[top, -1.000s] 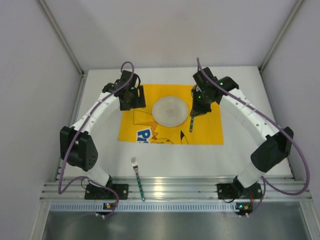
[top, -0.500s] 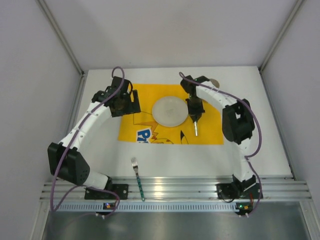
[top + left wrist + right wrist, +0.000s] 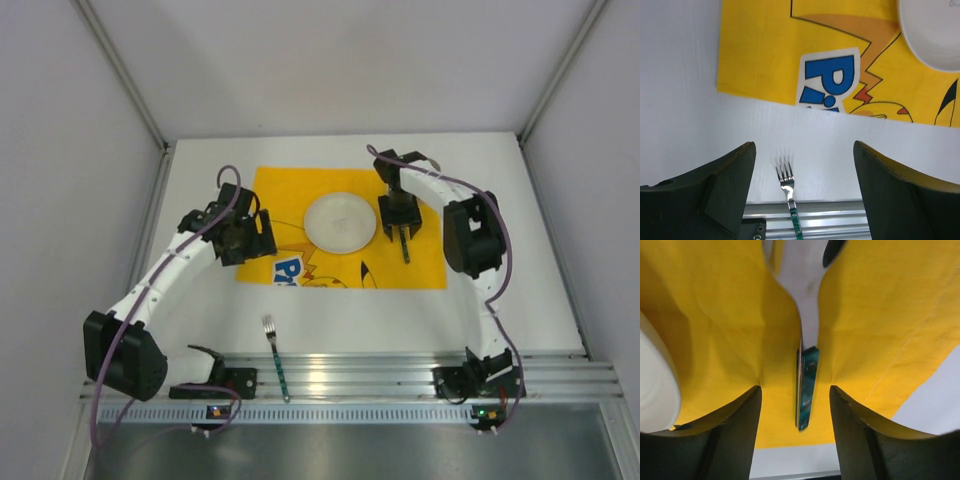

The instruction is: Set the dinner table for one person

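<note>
Top external view: the white table [image 3: 400, 320] carries a yellow placemat [image 3: 420, 270] at its middle, with a white plate [image 3: 340, 222] on the mat. Just right of the plate, a spoon [image 3: 405, 246] lies on the placemat. The right fingers [image 3: 400, 215] hang over the spoon. The left fingers [image 3: 245, 238] hover above the placemat's left edge. A fork [image 3: 275, 355] lies near the ribbed rail [image 3: 350, 378], tines on the table and handle across the rail.

Left wrist view: the left fingers [image 3: 725, 190] stand wide apart with nothing between them. Beyond them the fork's tines [image 3: 785, 172] rest on bare table, apart from the placemat's edge.

Right wrist view: the right fingers [image 3: 725, 435] are parted, one on each side of the spoon's teal handle [image 3: 806, 390]. A gap shows on both sides, so they do not grip it. The plate's rim [image 3: 657, 385] shows at the left.
</note>
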Tool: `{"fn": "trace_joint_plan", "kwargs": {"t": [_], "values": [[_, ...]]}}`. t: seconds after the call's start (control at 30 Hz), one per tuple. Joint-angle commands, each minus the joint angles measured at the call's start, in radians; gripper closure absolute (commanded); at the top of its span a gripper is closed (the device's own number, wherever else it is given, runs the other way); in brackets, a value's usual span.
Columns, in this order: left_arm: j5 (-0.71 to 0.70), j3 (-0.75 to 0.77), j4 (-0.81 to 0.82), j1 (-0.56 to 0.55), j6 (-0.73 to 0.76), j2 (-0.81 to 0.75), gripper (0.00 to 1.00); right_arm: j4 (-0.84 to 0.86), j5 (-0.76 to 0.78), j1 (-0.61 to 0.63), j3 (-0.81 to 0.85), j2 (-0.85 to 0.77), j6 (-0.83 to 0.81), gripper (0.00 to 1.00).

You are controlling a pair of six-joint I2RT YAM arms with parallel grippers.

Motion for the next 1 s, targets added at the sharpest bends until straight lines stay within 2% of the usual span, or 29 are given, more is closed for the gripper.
{"fn": "trace_joint_plan", "kwargs": {"t": [0.0, 0.07, 0.23, 0.33, 0.43, 0.57, 0.83, 0.97], "values": [[0.022, -0.057, -0.024, -0.019, -0.051, -0.075, 0.16, 0.042, -0.021, 0.009, 0.017, -0.012, -0.012, 0.42], [0.024, -0.1, -0.044, -0.036, -0.075, -0.098, 0.16, 0.056, -0.029, 0.01, -0.004, -0.052, -0.005, 0.32], [0.019, -0.198, -0.095, -0.102, -0.143, -0.093, 0.18, 0.053, -0.057, 0.033, -0.051, -0.192, 0.021, 0.24], [-0.01, -0.229, -0.113, -0.179, -0.195, -0.079, 0.19, 0.038, -0.075, 0.067, -0.072, -0.296, 0.038, 0.2], [-0.039, -0.224, -0.165, -0.252, -0.23, -0.065, 0.2, 0.015, -0.086, 0.098, -0.093, -0.399, 0.055, 0.19], [-0.005, -0.268, -0.188, -0.309, -0.271, -0.079, 0.22, -0.004, -0.101, 0.112, -0.153, -0.519, 0.067, 0.16], [0.018, -0.417, -0.193, -0.43, -0.452, -0.205, 0.26, -0.019, -0.1, 0.113, -0.354, -0.73, 0.064, 0.14], [0.012, -0.468, -0.144, -0.547, -0.584, -0.226, 0.27, -0.015, -0.106, 0.113, -0.445, -0.792, 0.058, 0.13]]}}
